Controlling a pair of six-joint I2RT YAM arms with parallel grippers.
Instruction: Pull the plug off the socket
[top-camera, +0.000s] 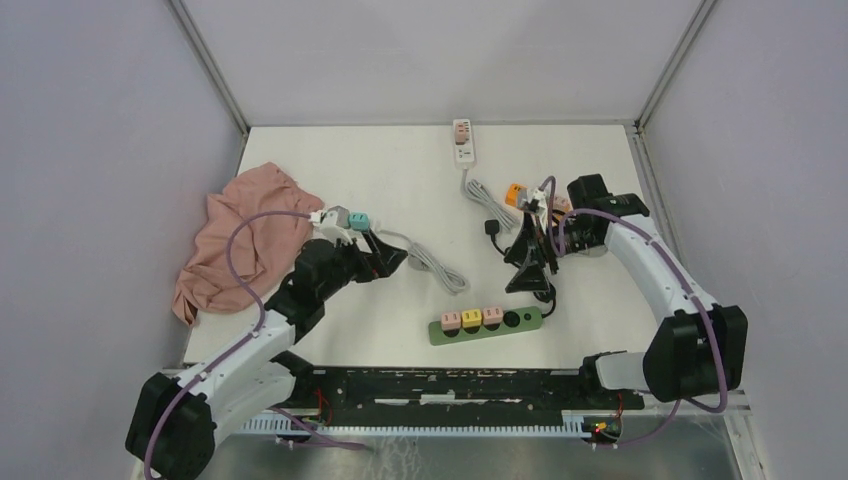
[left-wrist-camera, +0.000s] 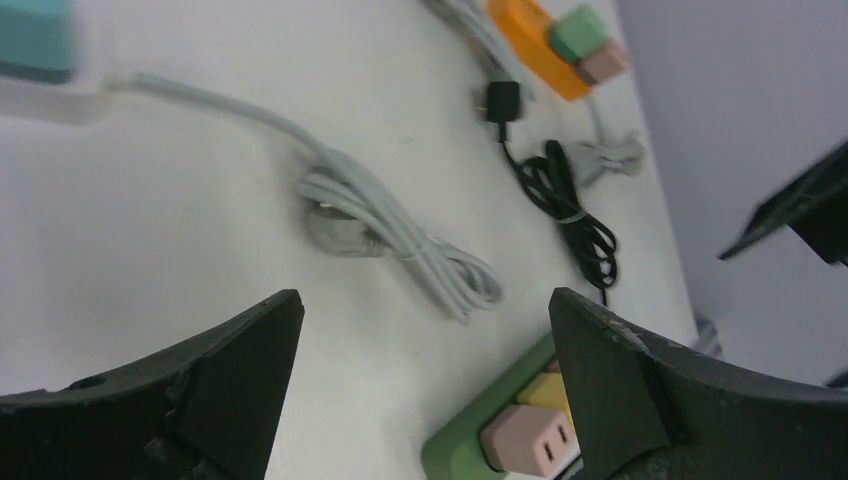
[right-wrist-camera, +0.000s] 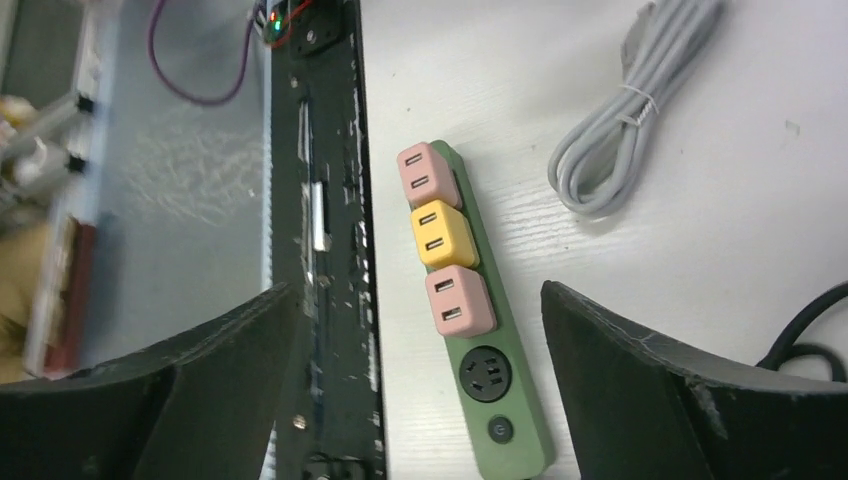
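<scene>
Pale lavender walls close in a white table (top-camera: 400, 170), with a black rail along its near edge. A crumpled pink cloth (top-camera: 245, 235) lies at the left, a white power strip (top-camera: 462, 140) sits at the far edge, and an orange power strip (top-camera: 515, 193) lies just behind the right wrist. A bundled grey cable (top-camera: 440, 268) is coiled mid-table beyond the strip, between the two grippers, and a black cable (left-wrist-camera: 570, 205) lies tied near the right arm. The left arm reaches diagonally forward from the near left corner. The left gripper (top-camera: 385, 255) hangs well above the table beside a teal plug (top-camera: 360, 219), its jaws spread wide and holding nothing. The right arm arches out along the right side and folds back. The right gripper (top-camera: 530, 270) points left, nearly level, just beyond the strip's right end, its jaws also wide apart and empty. The green power strip (top-camera: 485, 325) lies flat near the front edge, between the arms. It carries a left pink plug (right-wrist-camera: 424, 172), a yellow plug (right-wrist-camera: 440, 233) and a right pink plug (right-wrist-camera: 458, 300), all seated side by side. One round socket (right-wrist-camera: 486, 374) stands free beside a switch (right-wrist-camera: 498, 430).
</scene>
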